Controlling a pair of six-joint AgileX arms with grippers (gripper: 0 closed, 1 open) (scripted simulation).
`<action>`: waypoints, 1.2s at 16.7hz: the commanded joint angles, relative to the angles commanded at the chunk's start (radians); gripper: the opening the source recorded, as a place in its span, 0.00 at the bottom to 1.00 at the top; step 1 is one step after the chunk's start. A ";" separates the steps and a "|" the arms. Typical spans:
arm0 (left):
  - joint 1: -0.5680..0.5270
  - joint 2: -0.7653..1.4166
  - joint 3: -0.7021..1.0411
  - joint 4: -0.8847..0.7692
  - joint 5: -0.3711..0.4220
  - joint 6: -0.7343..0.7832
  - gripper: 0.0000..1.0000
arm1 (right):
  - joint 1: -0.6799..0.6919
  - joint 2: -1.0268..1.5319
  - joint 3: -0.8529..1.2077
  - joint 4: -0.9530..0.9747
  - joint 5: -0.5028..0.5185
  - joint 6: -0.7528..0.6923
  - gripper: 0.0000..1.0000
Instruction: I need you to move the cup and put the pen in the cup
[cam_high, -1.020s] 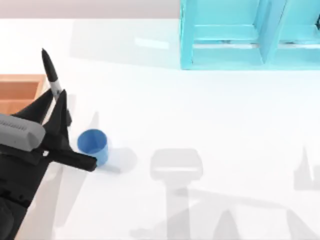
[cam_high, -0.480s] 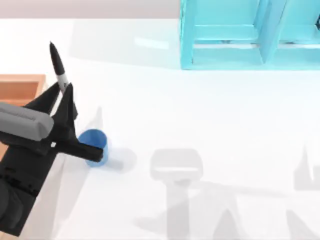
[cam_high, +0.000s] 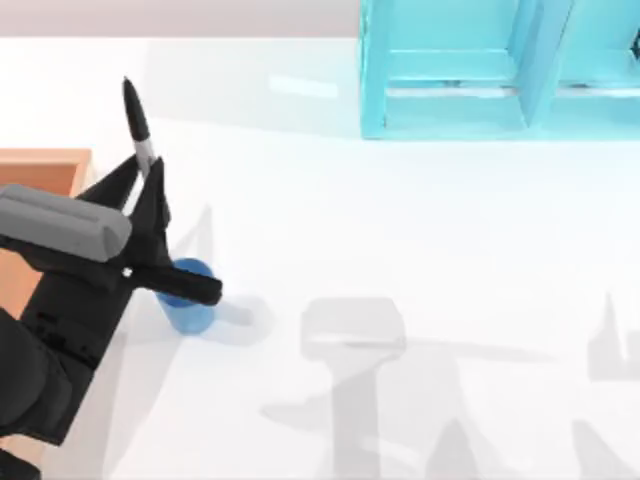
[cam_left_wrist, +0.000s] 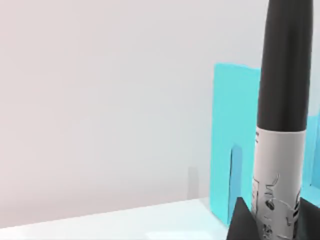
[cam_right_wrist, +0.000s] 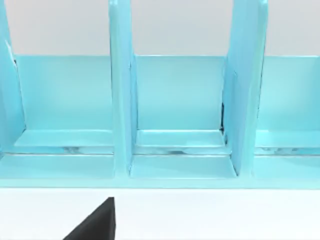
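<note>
The pen (cam_high: 137, 123), a slim black marker with a grey-white label, stands nearly upright with its tip up, and my left gripper (cam_high: 144, 178) is shut on its lower barrel. In the left wrist view the pen (cam_left_wrist: 281, 100) rises close to the camera. The cup (cam_high: 190, 303), a small blue tumbler, stands on the white table at the left. It sits just under the left gripper, and a dark part of the gripper crosses its rim. My right gripper (cam_right_wrist: 95, 225) shows as a dark corner facing the shelf unit.
A large turquoise shelf unit (cam_high: 480, 70) with upright dividers stands at the table's back right and appears close up as the shelf unit (cam_right_wrist: 175, 115) in the right wrist view. An orange wooden box (cam_high: 40, 170) lies at the left edge, partly under my left arm.
My left arm has carried the pen to the right, and it now hangs over the cup, covering more of the rim. The cup has stayed in place.
</note>
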 joint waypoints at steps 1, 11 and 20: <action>0.006 0.012 0.006 0.012 0.004 -0.001 0.00 | 0.000 0.000 0.000 0.000 0.000 0.000 1.00; 0.008 0.014 0.008 0.014 0.005 -0.001 0.45 | 0.000 0.000 0.000 0.000 0.000 0.000 1.00; 0.008 0.014 0.008 0.014 0.005 -0.001 1.00 | 0.000 0.000 0.000 0.000 0.000 0.000 1.00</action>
